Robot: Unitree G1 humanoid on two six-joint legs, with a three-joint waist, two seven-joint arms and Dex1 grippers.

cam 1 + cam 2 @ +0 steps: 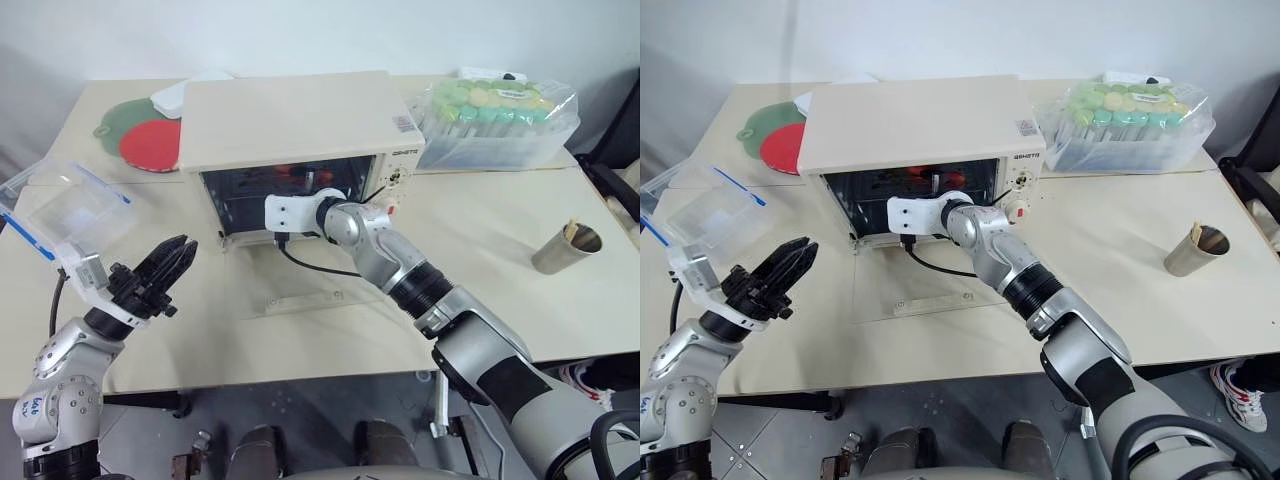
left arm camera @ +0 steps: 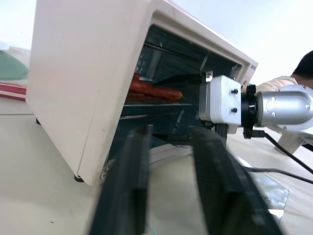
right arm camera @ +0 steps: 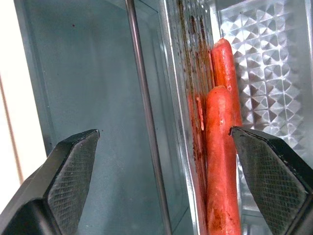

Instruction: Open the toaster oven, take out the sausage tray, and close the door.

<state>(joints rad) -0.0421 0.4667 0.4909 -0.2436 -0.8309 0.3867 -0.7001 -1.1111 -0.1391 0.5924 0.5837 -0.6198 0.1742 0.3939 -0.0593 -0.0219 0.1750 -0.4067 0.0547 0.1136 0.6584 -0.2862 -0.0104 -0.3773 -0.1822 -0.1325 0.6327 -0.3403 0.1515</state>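
Two tools are at work. My right tool (image 3: 164, 181) is reached inside the toaster oven (image 1: 290, 120), its fingers spread wide and gripping nothing. Seen from that wrist, the sausage tray (image 3: 264, 63) lies just ahead, between the fingertips and nearer the finger (image 3: 274, 176) on the tray's side; two red sausages (image 3: 220, 147) lie along the tray's stained rim, with the oven's wire rack rod (image 3: 146, 122) beside them. I cannot tell whether that finger touches the tray.

From my head, the oven sits at twelve o'clock on the counter (image 1: 500, 230), and the door (image 1: 300, 295) lies folded down flat in front of it, under my right forearm.

My left tool (image 1: 165, 265) hovers at about nine o'clock from the door, well apart from the oven, fingers partly parted and empty. A clear blue-rimmed box (image 1: 70, 210) sits just beyond it. A metal cup (image 1: 565, 248) stands at three o'clock.
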